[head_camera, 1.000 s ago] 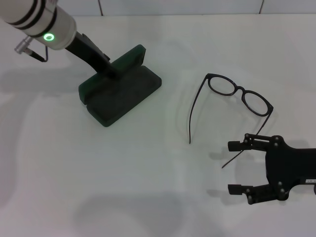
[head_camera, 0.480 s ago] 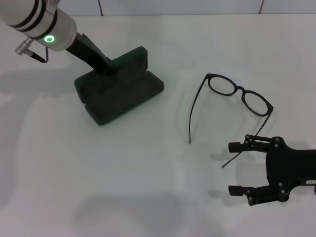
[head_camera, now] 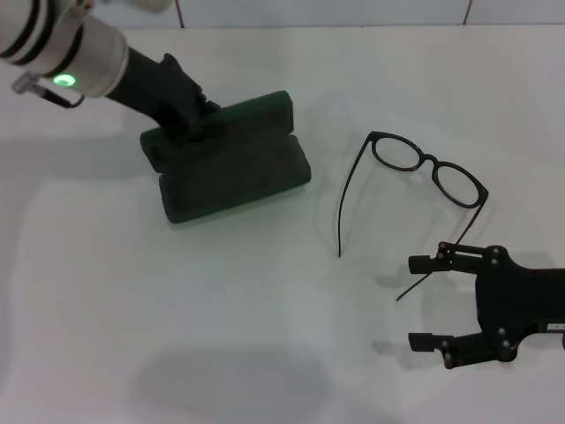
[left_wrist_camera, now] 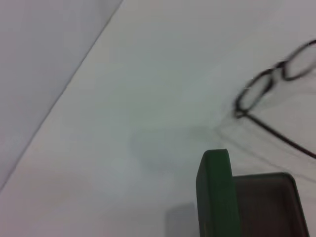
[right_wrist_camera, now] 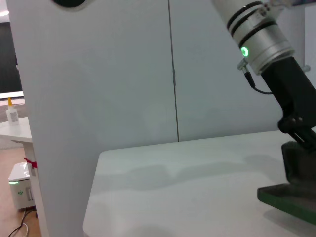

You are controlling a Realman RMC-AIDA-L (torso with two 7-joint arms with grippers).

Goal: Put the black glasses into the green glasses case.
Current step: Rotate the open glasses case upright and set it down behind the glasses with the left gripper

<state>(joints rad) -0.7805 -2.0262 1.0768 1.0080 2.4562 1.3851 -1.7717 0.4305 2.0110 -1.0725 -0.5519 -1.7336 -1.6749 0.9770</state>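
Note:
The green glasses case [head_camera: 237, 172] hangs open just above the table's back left, its lid [head_camera: 258, 109] standing up along the far side and the dark lining facing up. My left gripper [head_camera: 196, 122] is shut on the case's far left edge. The left wrist view shows the lid edge [left_wrist_camera: 216, 197], the lining [left_wrist_camera: 269, 205] and the black glasses [left_wrist_camera: 266, 85] beyond. The black glasses [head_camera: 430, 162] lie unfolded on the table to the right of the case, one temple arm [head_camera: 343, 199] pointing toward me. My right gripper [head_camera: 412, 299] rests open near the front right, just short of the other temple tip.
White tabletop [head_camera: 221, 309] all around. A wall panel stands behind the table's far edge [head_camera: 309, 25]. The right wrist view shows my left arm [right_wrist_camera: 264, 42] above the case [right_wrist_camera: 291, 197] and a room beyond the table's edge.
My left gripper has lifted the case and swung it round; its right end now sits nearer the glasses and the long side lies more level. Glasses and right arm have not moved.

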